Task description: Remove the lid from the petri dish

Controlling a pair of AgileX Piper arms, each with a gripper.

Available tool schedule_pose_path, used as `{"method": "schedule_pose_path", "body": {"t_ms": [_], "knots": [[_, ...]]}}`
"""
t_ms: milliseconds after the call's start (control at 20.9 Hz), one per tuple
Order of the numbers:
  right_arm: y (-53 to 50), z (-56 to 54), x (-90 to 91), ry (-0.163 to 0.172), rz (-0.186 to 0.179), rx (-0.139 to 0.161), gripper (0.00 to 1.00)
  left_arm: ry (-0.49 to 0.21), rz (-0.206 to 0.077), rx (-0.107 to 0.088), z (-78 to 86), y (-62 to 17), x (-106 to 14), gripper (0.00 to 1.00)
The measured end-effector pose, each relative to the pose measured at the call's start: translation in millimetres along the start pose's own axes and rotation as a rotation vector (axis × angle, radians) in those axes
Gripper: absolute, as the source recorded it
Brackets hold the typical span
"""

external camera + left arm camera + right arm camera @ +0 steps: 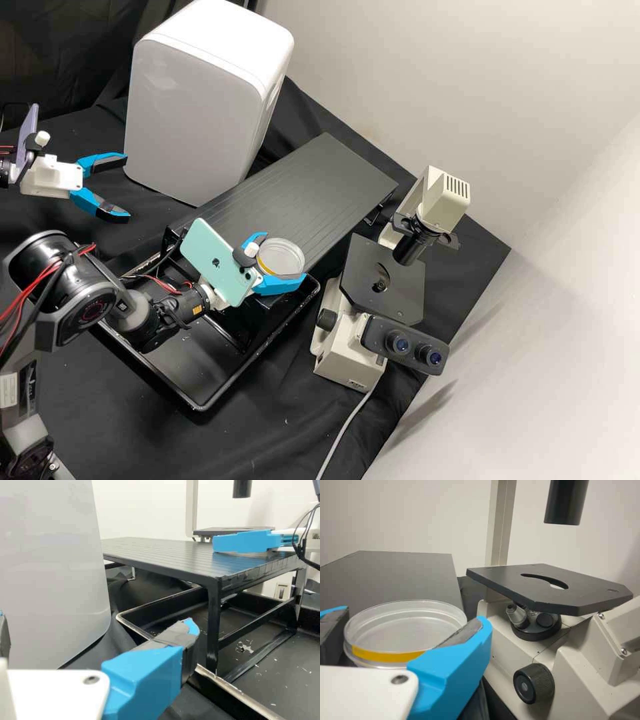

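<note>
Right gripper [283, 257] pinching the lidded petri dish [281, 252], apparently above the near corner of the raised shelf [313, 187]; left gripper [125, 187] spread.

Black shelf [313, 193] stood in a black tray [200, 395]. At the shelf's near end was the right gripper [283, 259], its blue fingers pressed to either side of a clear dish [279, 252] with a yellow band and its lid on. Left of the shelf and just beside it stood a tall white box [200, 100]. The left gripper [124, 187] was well left of the shelf, fingers spread wide. The microscope [380, 300] stood right of the shelf's near end, close to the tray.
</note>
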Motion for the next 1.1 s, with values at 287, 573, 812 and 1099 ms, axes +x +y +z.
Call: {"method": "schedule_pose_path", "body": {"t_ms": [287, 573, 812, 1099], "knots": [[0.1, 0.1, 0.0, -0.001, 0.001, 0.001, 0.0, 0.0, 0.0, 0.0, 0.0, 0.0, 0.0, 1.0], [-0.2, 0.5, -0.5, -0.002, -0.001, 0.0, 0.0, 0.0, 0.0, 0.0, 0.0, 0.0, 0.0, 1.0], [-3.1, -0.8, -3.4, 0.004, -0.002, 0.003, 0.0, 0.0, 0.0, 0.0, 0.0, 0.0, 0.0, 1.0], [5.2, -6.8, -17.4, 0.021, 0.014, 0.029, 0.0, 0.003, 0.001, -0.002, -0.3, 0.1, 0.0, 1.0]]}}
